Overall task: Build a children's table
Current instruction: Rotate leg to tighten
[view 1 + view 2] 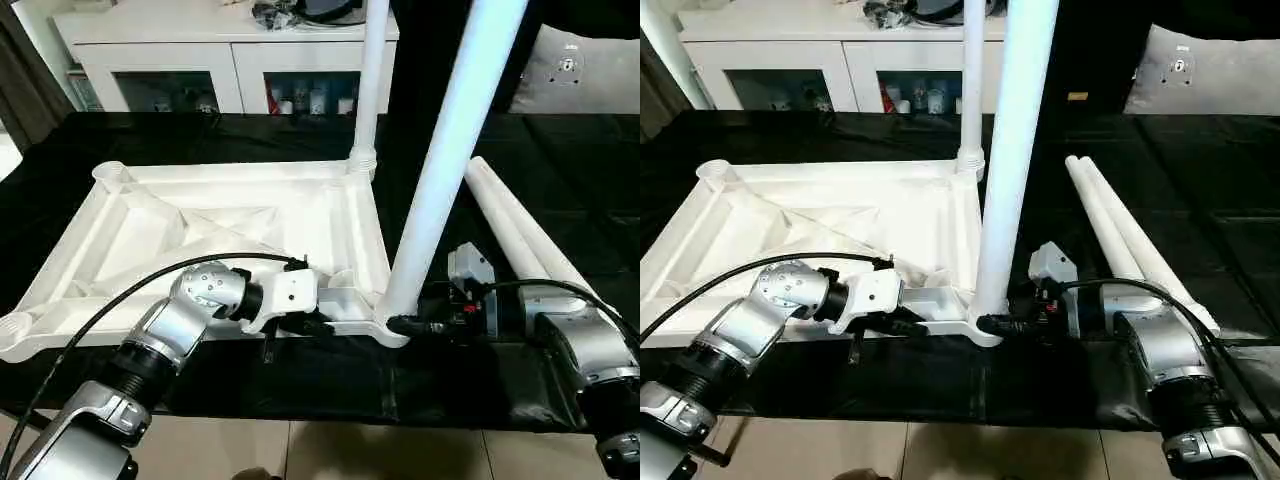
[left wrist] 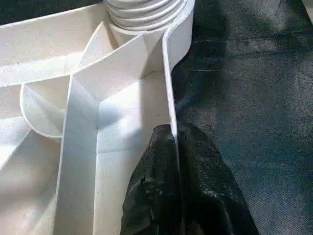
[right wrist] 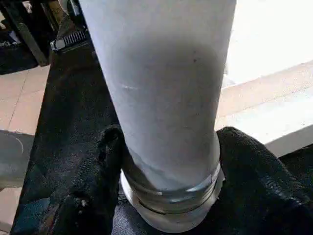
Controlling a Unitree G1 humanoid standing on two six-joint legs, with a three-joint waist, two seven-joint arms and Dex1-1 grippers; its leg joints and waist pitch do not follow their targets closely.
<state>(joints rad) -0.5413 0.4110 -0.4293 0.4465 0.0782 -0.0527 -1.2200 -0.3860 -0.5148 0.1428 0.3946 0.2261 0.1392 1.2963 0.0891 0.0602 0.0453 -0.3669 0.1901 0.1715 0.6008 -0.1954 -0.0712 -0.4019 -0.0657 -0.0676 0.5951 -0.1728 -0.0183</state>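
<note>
Gripping points: two, both at the near right end of the upturned table top.
Right claw (image 3: 168, 196): pinching the base of the near leg (image 1: 455, 150); a black finger (image 3: 98, 181) sits on either side of the tube, just above its ribbed collar.
Near leg: upright in the near right corner socket (image 1: 385, 325), leaning slightly and rising out of the head views.
Left claw (image 2: 176, 191): pressed onto the table top's near rim (image 2: 168, 98), one finger inside the wall and one outside it, close beside the same socket.
Table top (image 1: 250, 215): white, lying underside up on the black-covered counter (image 1: 560, 180), ribs showing, with open round sockets at the two left corners.
Far leg (image 1: 370, 80): standing upright in the far right corner socket.
Loose legs (image 1: 515, 225): two, lying side by side on the counter to the right of the top, touching each other and apart from the top.
Behind the counter: a white cabinet (image 1: 230, 50) with dark glass doors.
Forearms: silver, with black cables arching over them.
</note>
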